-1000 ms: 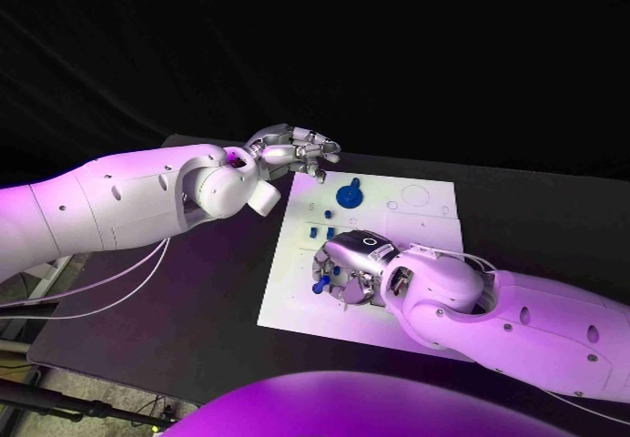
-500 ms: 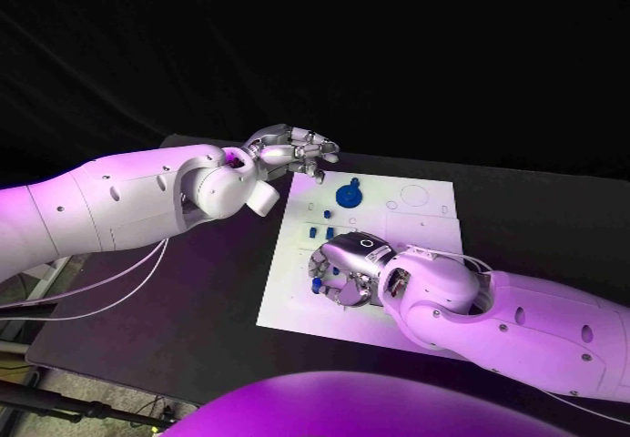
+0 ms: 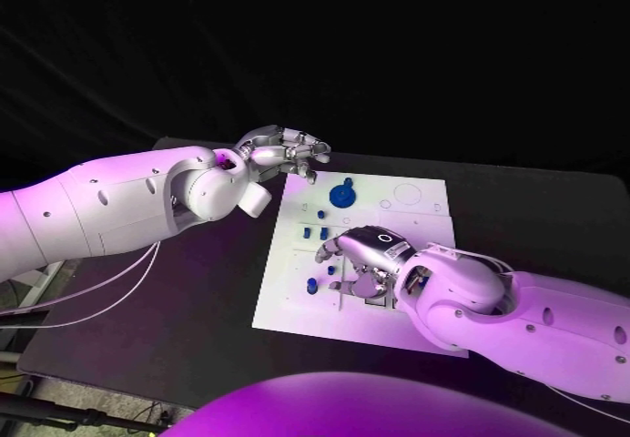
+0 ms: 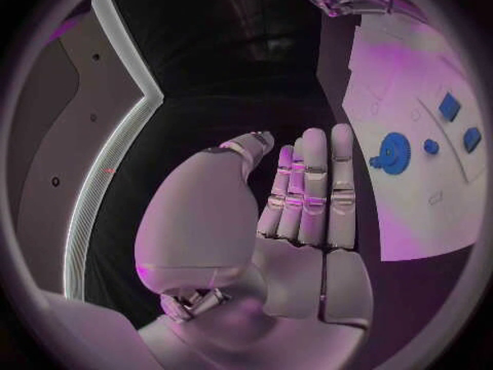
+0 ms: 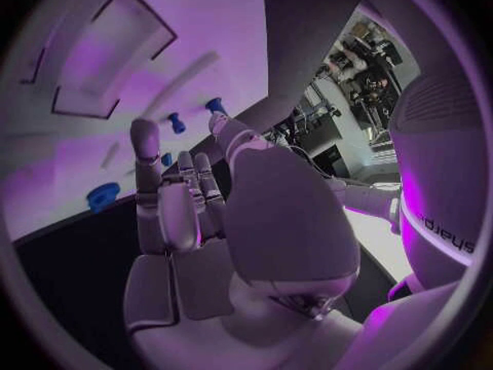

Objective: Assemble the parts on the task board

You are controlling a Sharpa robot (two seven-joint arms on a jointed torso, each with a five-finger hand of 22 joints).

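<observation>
The white task board (image 3: pixel 291 309) lies mid-table. On it are a blue gear (image 3: pixel 342 194), small blue pieces (image 3: pixel 314 233) below the gear, and one blue piece (image 3: pixel 312 285) lying alone near the board's left edge. My right hand (image 3: pixel 364 265) hovers low over the board's middle, fingers stretched out and holding nothing. Another blue piece (image 3: pixel 327 255) sits right by its fingertips. My left hand (image 3: pixel 284 148) hangs above the board's far left corner, holding nothing. The left wrist view shows the gear (image 4: pixel 393 150) and the board (image 4: pixel 411 205) beside the left hand (image 4: pixel 308 189).
The black table (image 3: pixel 184 319) runs around the board, with its left edge near cables (image 3: pixel 79 291). In the right wrist view, blue pieces (image 5: pixel 177 123) stand on the board (image 5: pixel 62 148) past the right hand (image 5: pixel 190 197). Outlined recesses (image 3: pixel 411 194) mark the board's far right.
My right hand has drawn a little to the right, off the blue piece near the board's left edge, which now lies bare. The left hand has hardly moved.
</observation>
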